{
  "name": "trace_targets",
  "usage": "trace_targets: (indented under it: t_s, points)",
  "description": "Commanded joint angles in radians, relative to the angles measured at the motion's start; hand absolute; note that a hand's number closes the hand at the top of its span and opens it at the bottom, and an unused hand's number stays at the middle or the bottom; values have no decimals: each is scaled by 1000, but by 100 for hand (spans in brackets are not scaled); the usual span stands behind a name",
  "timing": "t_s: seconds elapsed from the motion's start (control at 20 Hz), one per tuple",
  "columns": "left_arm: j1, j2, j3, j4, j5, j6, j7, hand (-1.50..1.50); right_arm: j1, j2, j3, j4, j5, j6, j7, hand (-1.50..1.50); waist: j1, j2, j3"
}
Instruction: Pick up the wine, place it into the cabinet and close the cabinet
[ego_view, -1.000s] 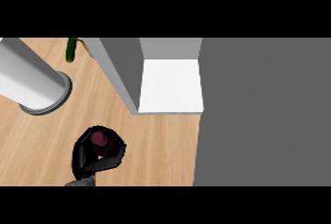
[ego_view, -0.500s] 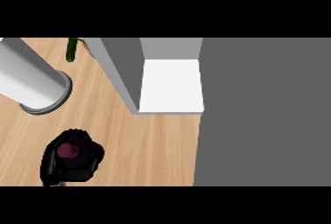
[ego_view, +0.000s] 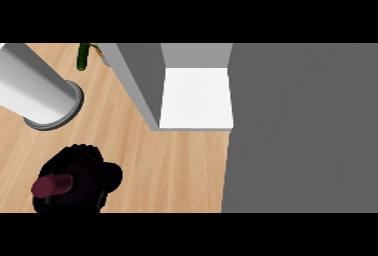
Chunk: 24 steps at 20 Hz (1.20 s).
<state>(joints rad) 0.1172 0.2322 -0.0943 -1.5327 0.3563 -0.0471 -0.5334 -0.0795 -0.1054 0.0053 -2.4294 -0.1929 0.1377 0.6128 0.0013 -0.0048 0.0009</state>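
The left hand sat near the counter's near-left corner, its black fingers curled round the wine, whose dark red top poked out on the hand's left side. The bottle looked tipped over toward the left, not upright, though the hand hid most of it, so I could not tell whether its base touched the wood.

Just beyond the hand, toward the far-left edge, stood a tall pale cylinder. A swing in that direction could have knocked it. Behind it, at the far edge, a green stem showed.

The cabinet lay well apart, toward the counter's far-right side, its white floor open to view. A grey side wall stood between it and the hand. I judged that wall the main hazard: a tilted bottle carried straight across could have clipped it. A broad grey panel covered the right side; whether it was the door I could not tell.
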Motion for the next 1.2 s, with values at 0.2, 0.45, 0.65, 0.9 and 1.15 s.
trace_targets:
  t_s: [0.2,0.45,0.65,0.9,1.15]
  points:
    - [-22,-31,-70,-233,-40,104,235,150,97,8,-16,-161,-96,17,13,-150,-8,2,0]
    - [-71,-76,-180,-384,-127,212,428,150,50,24,4,-90,-61,12,-11,-150,-6,2,0]
    - [-128,-118,-232,-423,-148,240,519,150,46,17,1,-128,-67,0,24,-150,-7,2,0]
    - [-240,-228,-306,-369,-235,333,572,150,81,10,-29,-105,-104,38,-13,-150,-11,3,0]
    - [-350,-231,-378,-333,-249,489,599,150,66,-16,-109,-82,-170,59,-15,-150,-12,3,0]
